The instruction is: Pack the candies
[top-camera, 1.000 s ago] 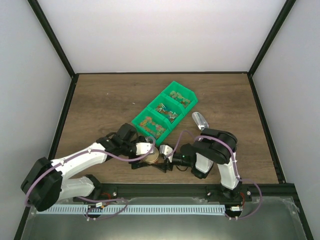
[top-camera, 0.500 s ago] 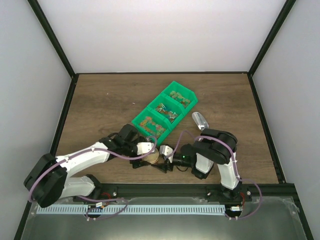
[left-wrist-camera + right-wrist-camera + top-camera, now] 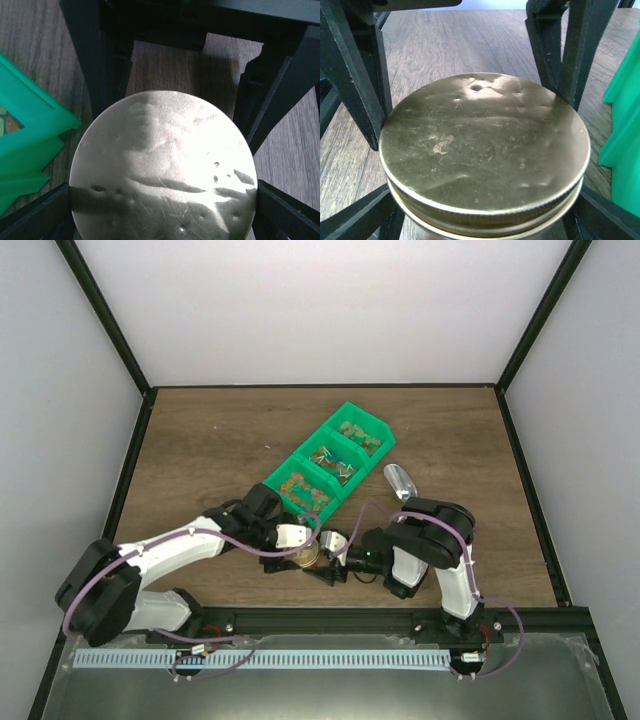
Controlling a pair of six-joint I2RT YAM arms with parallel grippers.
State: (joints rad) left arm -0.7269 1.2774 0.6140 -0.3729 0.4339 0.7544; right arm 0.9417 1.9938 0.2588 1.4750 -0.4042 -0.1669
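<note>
Clasping the jar (image 3: 308,558) wide-set, right hand (image 3: 485,215) faces left hand (image 3: 165,210), whose fingers (image 3: 35,217) flank the lid (image 3: 165,160); grip unclear.

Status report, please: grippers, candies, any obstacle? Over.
Right gripper clamped on jar; left gripper astride its lid, grip unclear. Candies in green bins. Lid on, blocks filling.

Brown wood-grain surface (image 3: 200,450) noted. A green three-compartment bin (image 3: 320,437) is set diagonally near the middle. A metal scoop (image 3: 400,480) is laid just right of it, not touching. A gold-lidded jar (image 3: 308,557) is seen toward the near edge, beside the bin's near end.
</note>
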